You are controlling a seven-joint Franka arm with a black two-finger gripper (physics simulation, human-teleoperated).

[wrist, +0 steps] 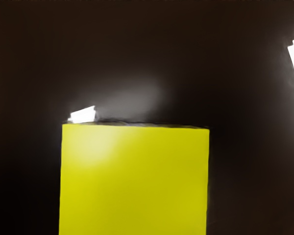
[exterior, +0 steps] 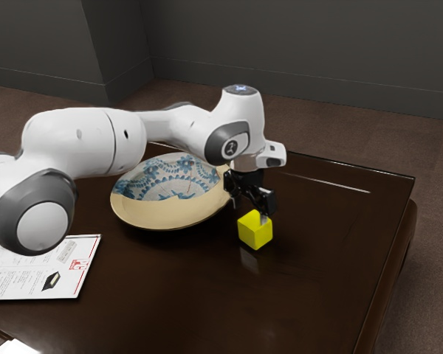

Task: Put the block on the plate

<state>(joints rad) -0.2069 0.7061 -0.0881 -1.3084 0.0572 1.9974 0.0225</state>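
Showing, at the exterior view's lower left, a white printed booklet (exterior: 22, 274) bearing red lettering, too small to read for certain. Next, showing a solid yellow block (exterior: 254, 231) on the glossy dark table (exterior: 170, 310), near the plate (exterior: 170, 221) but off it. Reaching down to the block with the black gripper (exterior: 249, 212), spreading its two fingers apart. Beyond, showing the plate's cream rim and blue floral painting, then brown carpet (exterior: 432, 155) and grey walls (exterior: 317, 51).

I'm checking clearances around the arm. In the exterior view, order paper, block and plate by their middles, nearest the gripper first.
1. Block: right at the gripper.
2. Plate: toward the exterior view's left from the block.
3. Paper: beyond the plate, farther left there.
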